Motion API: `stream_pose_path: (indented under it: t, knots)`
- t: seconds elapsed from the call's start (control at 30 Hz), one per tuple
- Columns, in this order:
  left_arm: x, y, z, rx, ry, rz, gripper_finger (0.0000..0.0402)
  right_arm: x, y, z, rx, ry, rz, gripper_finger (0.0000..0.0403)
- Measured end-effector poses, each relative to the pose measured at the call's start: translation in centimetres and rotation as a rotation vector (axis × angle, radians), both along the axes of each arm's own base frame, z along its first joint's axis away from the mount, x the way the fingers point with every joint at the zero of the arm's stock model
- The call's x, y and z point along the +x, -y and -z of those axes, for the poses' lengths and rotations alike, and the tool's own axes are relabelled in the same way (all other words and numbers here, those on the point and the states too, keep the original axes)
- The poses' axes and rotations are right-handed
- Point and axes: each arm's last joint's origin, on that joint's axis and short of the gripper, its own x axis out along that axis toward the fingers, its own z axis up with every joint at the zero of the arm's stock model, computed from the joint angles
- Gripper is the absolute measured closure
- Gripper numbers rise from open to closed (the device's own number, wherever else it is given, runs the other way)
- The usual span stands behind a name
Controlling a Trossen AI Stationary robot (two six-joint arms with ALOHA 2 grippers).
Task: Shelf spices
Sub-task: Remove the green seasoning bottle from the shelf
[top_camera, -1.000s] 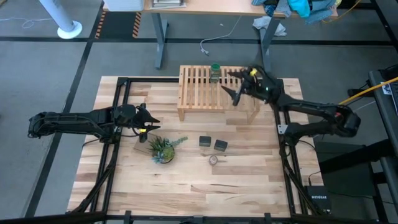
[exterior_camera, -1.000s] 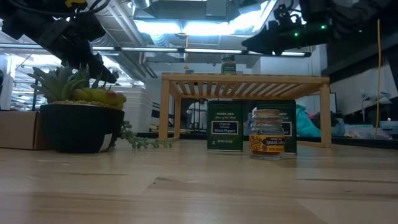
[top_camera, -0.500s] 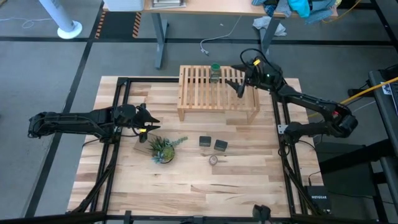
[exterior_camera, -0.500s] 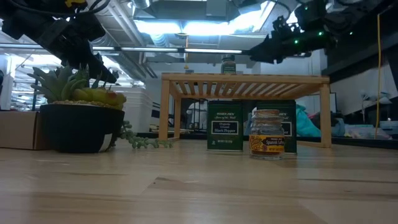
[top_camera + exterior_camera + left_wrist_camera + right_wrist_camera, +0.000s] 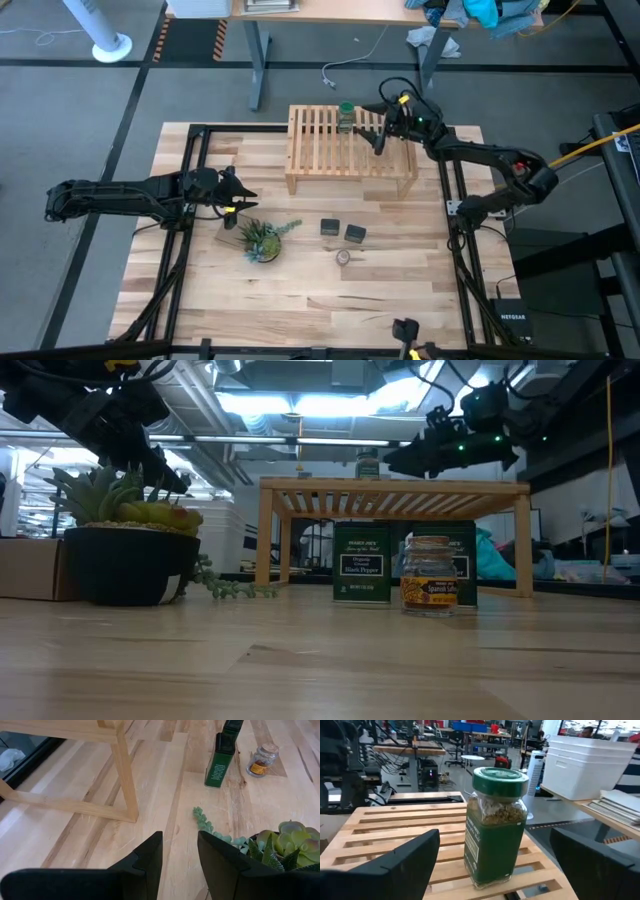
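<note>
Through the right wrist view we see the right gripper's [image 5: 492, 865] fingers [image 5: 395, 862] spread wide and empty either side of the green-capped jar [image 5: 495, 827] standing upright on the shelf [image 5: 335, 145], which overhead shows its cap [image 5: 346, 108] and body near the shelf's far edge.

Green-capped jar [image 5: 496, 826] — pale-wood shelf [image 5: 322, 150].

In the low view the small jar [image 5: 430, 574] covers part of the right tin [image 5: 462, 564] and the plant [image 5: 125, 510] sits below the left gripper, while in the left wrist view the far tin [image 5: 233, 725] is cut off at the edge and the jar's label is unreadable.
</note>
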Motion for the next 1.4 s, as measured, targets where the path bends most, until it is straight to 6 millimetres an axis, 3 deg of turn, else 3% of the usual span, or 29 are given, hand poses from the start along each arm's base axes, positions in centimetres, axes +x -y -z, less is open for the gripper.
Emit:
stream_pose_path:
  t: [0.43, 0.77, 0.9, 1.23, 1.4]
  knots:
    - [0.0, 0.0, 0.0, 0.0, 0.001, -0.001, 0.0286, 3.2, 3.0, -0.9, 0.079, -0.037, -0.118, 0.0017]
    - [0.0, 0.0, 0.0, 0.0, 0.001, -0.001, 0.0286, 4.0, 3.7, 0.3, 0.121, -0.068, -0.145, 0.002]
    - [0.0, 0.0, 0.0, 0.0, 0.0, 0.0, 0.0286, 4.0, 3.8, 0.2, 0.119, -0.066, -0.145, 0.0052]
    - [0.0, 0.0, 0.0, 0.0, 0.001, 0.0, 0.0286, 4.4, 3.4, 0.2, 0.116, -0.067, -0.172, 0.0178]
    - [0.0, 0.0, 0.0, 0.0, 0.0, -0.001, 0.0286, 4.7, 3.1, 0.2, 0.114, -0.069, -0.166, 0.0198]
